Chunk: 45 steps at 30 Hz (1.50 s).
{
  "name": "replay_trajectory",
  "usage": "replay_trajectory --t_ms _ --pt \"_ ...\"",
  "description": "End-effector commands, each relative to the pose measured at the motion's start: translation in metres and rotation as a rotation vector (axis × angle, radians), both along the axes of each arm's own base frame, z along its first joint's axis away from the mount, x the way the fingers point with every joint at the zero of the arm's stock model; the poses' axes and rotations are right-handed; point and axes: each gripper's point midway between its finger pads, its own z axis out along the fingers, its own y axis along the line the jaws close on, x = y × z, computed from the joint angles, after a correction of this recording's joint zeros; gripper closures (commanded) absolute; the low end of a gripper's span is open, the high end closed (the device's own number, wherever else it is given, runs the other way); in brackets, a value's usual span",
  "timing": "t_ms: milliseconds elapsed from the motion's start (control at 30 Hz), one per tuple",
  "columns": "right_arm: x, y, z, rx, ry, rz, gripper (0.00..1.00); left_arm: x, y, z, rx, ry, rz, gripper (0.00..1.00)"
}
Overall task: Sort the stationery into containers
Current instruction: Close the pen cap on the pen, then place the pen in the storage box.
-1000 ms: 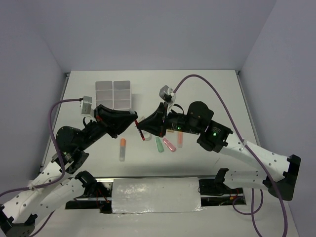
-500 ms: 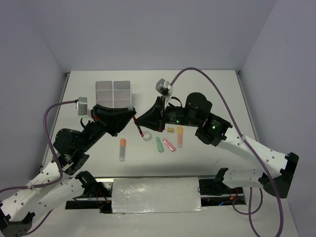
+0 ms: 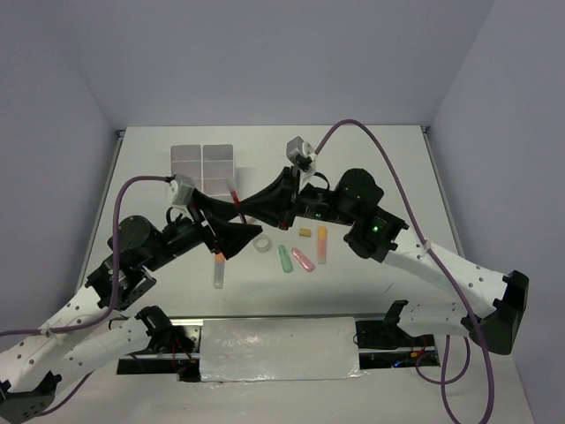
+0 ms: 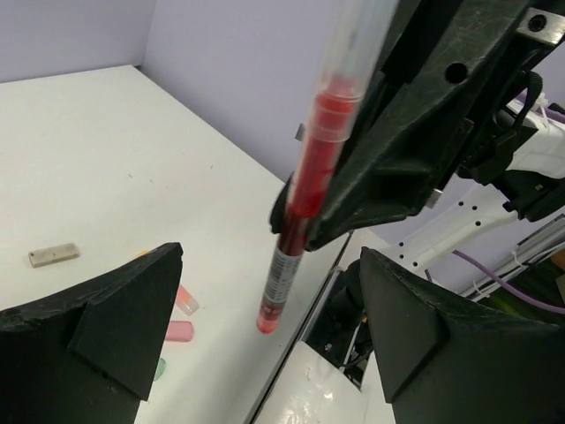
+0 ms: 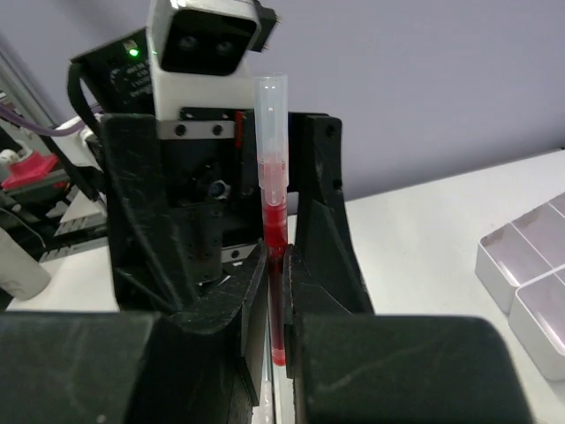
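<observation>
A red pen with a clear cap hangs over the table, and my right gripper is shut on it. In the right wrist view the pen stands upright, pinched between the pads. My left gripper is open just in front of it; its jaws stand wide apart either side of the pen without touching it. On the table lie an orange marker, a tape ring, a green marker, a pink marker, another orange marker and a beige block. The white containers sit at the far left.
A white panel lies along the near edge between the arm bases. Purple cables arch over both arms. Walls close the table at the back and on both sides.
My left gripper has opened, let go of the red pen and moved down a little. The right gripper keeps the pen and has carried it up and towards the containers.
</observation>
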Motion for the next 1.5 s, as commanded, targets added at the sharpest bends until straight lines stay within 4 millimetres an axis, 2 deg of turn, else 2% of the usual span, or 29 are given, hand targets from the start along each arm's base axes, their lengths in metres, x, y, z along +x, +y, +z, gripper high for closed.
replay_trajectory --t_ms 0,233,367,433,700,867,1000,1233,1400,1433,1467 --pt "0.002 -0.008 0.018 0.057 -0.059 -0.040 1.00 -0.016 0.004 0.035 -0.042 -0.103 -0.049 0.06" --pt "0.009 -0.010 -0.001 0.013 -0.053 -0.076 1.00 -0.028 0.016 0.042 -0.063 -0.163 -0.046 0.12" --pt "-0.002 -0.007 -0.005 0.014 -0.049 -0.010 1.00 -0.025 0.024 0.042 -0.058 -0.175 0.002 0.18" --pt "-0.004 -0.004 -0.008 0.006 -0.043 0.009 1.00 -0.021 0.023 0.041 -0.048 -0.174 0.011 0.22" --pt "-0.022 -0.008 -0.008 0.005 -0.066 0.083 1.00 -0.009 0.021 0.034 -0.017 -0.160 0.051 0.26" --pt "-0.024 -0.005 -0.019 -0.020 -0.052 0.100 1.00 -0.013 0.021 0.043 -0.036 -0.188 0.034 0.27" --pt "-0.024 -0.006 -0.023 -0.018 -0.038 0.102 1.00 -0.016 0.023 0.049 -0.045 -0.207 0.031 0.33" --pt "-0.027 -0.002 -0.027 -0.026 -0.031 0.121 1.00 -0.016 0.021 0.048 -0.046 -0.207 0.026 0.37" --pt "-0.031 -0.004 -0.018 -0.007 -0.045 0.127 1.00 -0.013 0.017 0.041 -0.030 -0.189 0.019 0.55" --pt "-0.032 -0.004 -0.017 -0.006 -0.046 0.132 1.00 -0.013 0.017 0.040 -0.030 -0.187 0.019 0.60" --pt "-0.032 -0.004 -0.016 -0.005 -0.046 0.134 1.00 -0.013 0.017 0.040 -0.029 -0.188 0.019 0.72"
